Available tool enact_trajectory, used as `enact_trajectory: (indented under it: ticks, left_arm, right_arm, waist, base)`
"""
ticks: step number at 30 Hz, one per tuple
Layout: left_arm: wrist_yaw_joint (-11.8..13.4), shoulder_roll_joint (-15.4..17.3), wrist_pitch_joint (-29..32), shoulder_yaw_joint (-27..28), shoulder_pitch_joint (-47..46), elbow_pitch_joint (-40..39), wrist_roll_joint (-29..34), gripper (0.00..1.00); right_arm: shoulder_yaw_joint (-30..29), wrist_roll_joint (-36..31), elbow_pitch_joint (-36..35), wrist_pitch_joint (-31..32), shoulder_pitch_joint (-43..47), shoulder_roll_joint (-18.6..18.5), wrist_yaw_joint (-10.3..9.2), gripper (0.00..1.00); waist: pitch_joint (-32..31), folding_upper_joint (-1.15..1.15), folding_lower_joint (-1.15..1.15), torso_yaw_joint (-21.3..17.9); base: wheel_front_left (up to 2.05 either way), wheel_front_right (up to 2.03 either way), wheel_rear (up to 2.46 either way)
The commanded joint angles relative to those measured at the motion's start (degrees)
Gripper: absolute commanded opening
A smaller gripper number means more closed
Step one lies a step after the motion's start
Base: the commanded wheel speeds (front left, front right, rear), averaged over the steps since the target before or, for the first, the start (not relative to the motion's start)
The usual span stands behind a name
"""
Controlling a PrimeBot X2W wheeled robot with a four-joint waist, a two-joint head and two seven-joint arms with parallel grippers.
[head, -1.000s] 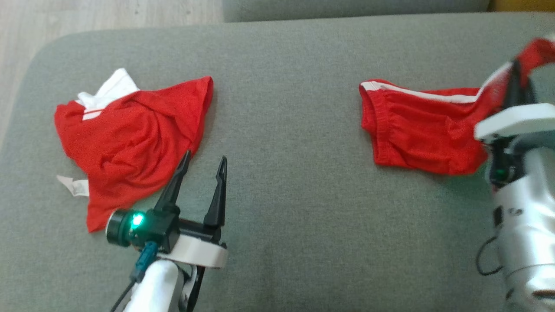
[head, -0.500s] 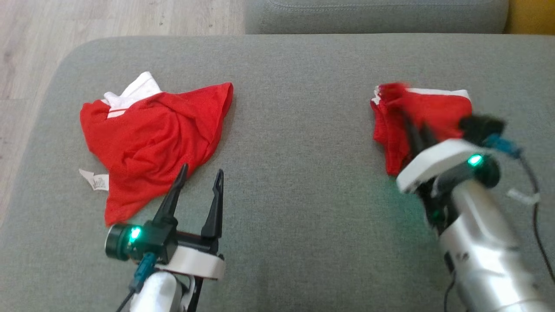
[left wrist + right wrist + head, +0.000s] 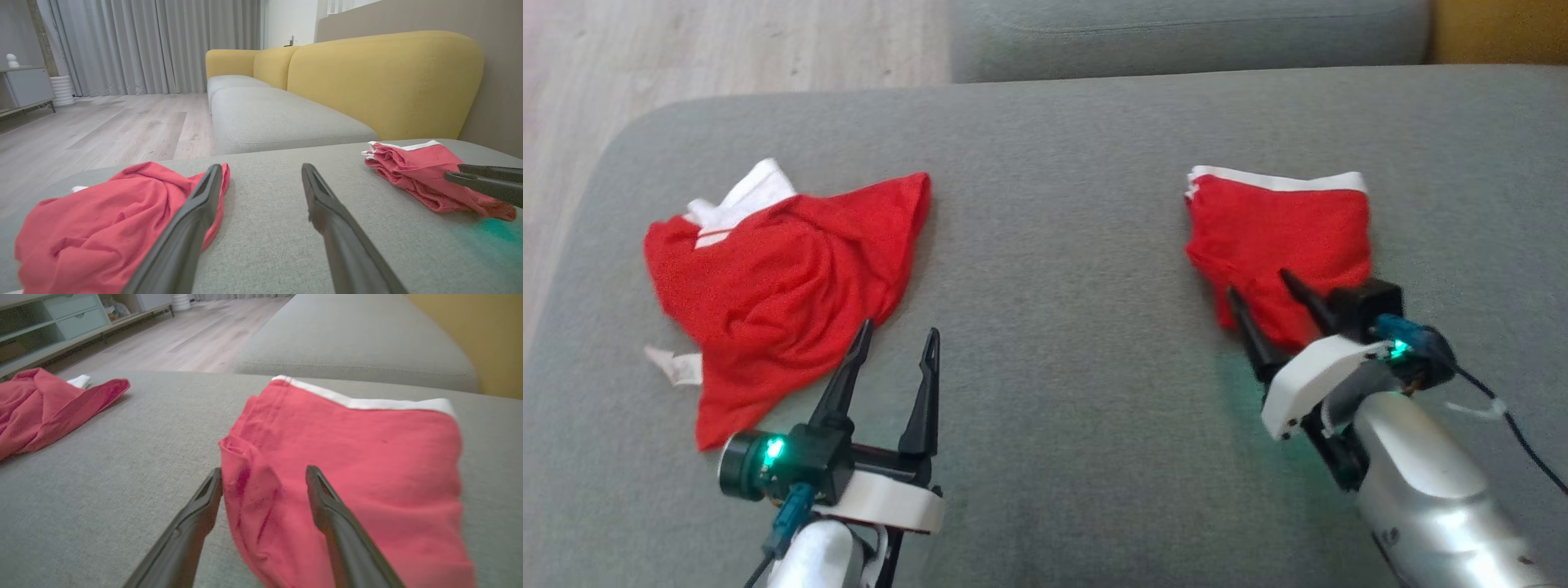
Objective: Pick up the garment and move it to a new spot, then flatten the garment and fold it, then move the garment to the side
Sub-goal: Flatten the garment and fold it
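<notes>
While two red garments lie on the grey cushion (image 3: 1054, 286), the folded garment (image 3: 1278, 233) (white-banded far edge) sits at two o'clock, the crumpled garment (image 3: 784, 278) at ten. Two grippers gape empty: left gripper (image 3: 899, 328) at seven, right gripper (image 3: 1258, 282) over the fold's near edge. Left wrist view adds a yellow sofa back (image 3: 384, 81).
</notes>
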Motion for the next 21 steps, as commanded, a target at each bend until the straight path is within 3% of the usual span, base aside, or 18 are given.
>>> enact_trajectory:
  ticks: [1,9,13,17,21]
  left_arm:
    - [-0.34,0.06,-0.29,2.51,-1.16,-2.16,0.26,1.00]
    - [-0.22,-0.04,-0.29,3.12,-1.18,-3.52,0.33,1.00]
    - [-0.22,-0.10,-0.29,3.25,-1.36,-4.14,0.48,1.00]
    - [-0.40,-0.19,-0.29,2.92,-1.46,-4.34,0.50,1.00]
    - [-0.70,-0.26,-0.29,2.38,-2.05,-4.40,0.60,1.00]
  right_arm:
    - [-1.00,-1.06,-1.98,-2.58,-1.07,-0.79,0.20,1.00]
    - [-10.57,-3.56,-11.31,-5.60,5.56,0.48,0.20,1.00]
    - [-17.94,-6.20,-20.46,-5.73,11.05,2.88,0.20,1.00]
    - [-22.65,-8.68,-26.65,-5.75,15.66,5.29,0.20,1.00]
    - [-24.88,-10.59,-28.52,-5.75,16.05,6.35,0.20,1.00]
  waist:
    - [-0.66,0.00,0.00,-1.57]
    - [-1.48,0.00,0.00,-5.55]
    - [-1.20,0.00,0.00,-7.24]
    - [-0.66,0.00,0.00,-7.87]
    - [0.80,0.00,0.00,-7.21]
  base:
    - [0.00,0.00,0.00]
    - [0.00,0.00,0.00]
    - [0.00,0.00,0.00]
    - [0.00,0.00,0.00]
    - [0.00,0.00,0.00]
